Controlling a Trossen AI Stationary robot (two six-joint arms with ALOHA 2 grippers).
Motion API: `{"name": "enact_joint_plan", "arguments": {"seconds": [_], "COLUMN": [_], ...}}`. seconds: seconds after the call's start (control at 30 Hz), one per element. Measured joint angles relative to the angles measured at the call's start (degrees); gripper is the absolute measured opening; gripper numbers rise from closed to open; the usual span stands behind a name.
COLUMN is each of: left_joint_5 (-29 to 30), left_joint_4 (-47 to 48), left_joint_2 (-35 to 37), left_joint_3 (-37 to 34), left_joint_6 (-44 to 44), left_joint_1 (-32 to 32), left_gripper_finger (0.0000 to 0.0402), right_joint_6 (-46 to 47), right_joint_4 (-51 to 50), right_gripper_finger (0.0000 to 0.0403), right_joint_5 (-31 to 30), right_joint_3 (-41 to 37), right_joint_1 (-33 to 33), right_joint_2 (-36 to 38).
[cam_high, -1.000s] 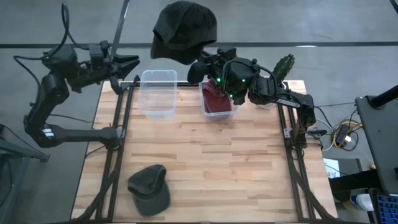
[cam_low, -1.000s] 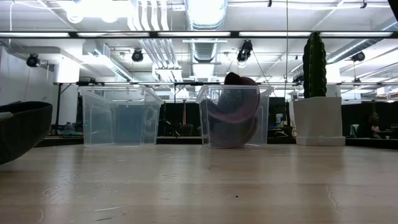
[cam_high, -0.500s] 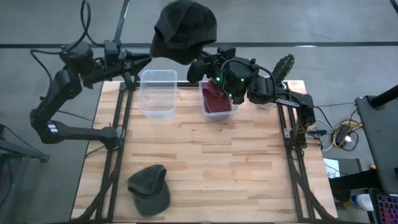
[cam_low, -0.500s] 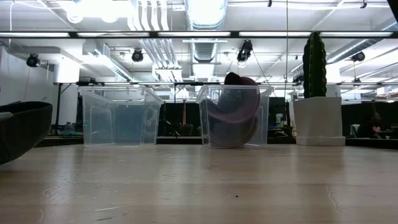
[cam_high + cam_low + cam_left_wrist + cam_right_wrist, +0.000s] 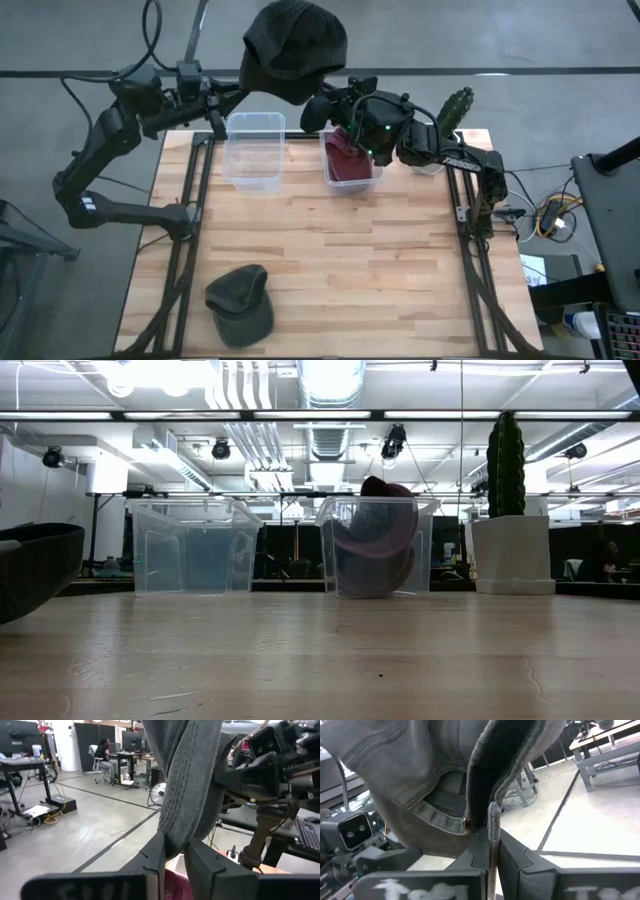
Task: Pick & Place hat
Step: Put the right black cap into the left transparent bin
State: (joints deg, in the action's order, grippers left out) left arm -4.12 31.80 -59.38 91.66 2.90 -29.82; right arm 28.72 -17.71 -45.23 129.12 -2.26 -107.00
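Observation:
A dark grey cap (image 5: 296, 42) hangs high above the table's far edge, between both arms. My left gripper (image 5: 238, 93) comes at its brim from the left and my right gripper (image 5: 318, 106) at its crown rim from the right; only the right one is shut on it. The grey cloth fills part of the left wrist view (image 5: 187, 780) and the right wrist view (image 5: 435, 775). A second dark cap (image 5: 240, 303) lies on its underside at the table's near left and shows at the low view's left edge (image 5: 35, 568). My left gripper is closing on the cap's stitched brim at its lower edge (image 5: 173, 851) between its two fingers, coming level from the table's left. The cap is lifted clear and rises above the fingers. My right gripper pinches the thin lower rim of the crown (image 5: 493, 827) between its two fingers, coming from the table's right. The cap is clear of the table, its hollow inside turned toward this wrist.
Two clear bins stand at the far edge: the left one (image 5: 252, 150) holds nothing visible, the right one (image 5: 348, 160) holds a maroon hat (image 5: 375, 545). A potted cactus (image 5: 457, 108) stands at the far right corner. Bare wood stretches across the middle and near right.
My left arm has swung from beyond the table's far left corner toward the right, and its gripper has reached the hanging cap's brim. My right arm and the cap have kept nearly still.

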Motion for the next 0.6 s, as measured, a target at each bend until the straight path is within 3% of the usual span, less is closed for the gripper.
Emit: {"name": "enact_joint_plan", "arguments": {"seconds": [0.13,0.37,0.6], "left_joint_5": [0.7,3.0,8.0], "left_joint_4": [0.8,1.1,3.2], "left_joint_2": [-0.4,0.0,2.3], "left_joint_3": [0.0,0.0,0.0], "left_joint_6": [2.5,4.1,7.1], "left_joint_1": [-0.1,-0.1,0.0], "left_gripper_finger": [0.0015,0.0005,0.0003], "right_joint_6": [0.3,-0.6,-6.7], "right_joint_4": [0.0,0.1,-2.7], "right_gripper_finger": [0.0013,0.0022,0.0121], "right_joint_5": [0.7,2.0,3.0], "right_joint_3": [-0.9,-1.4,-1.2], "right_joint_1": [0.1,0.0,0.2], "right_joint_2": [0.1,0.1,0.5]}}
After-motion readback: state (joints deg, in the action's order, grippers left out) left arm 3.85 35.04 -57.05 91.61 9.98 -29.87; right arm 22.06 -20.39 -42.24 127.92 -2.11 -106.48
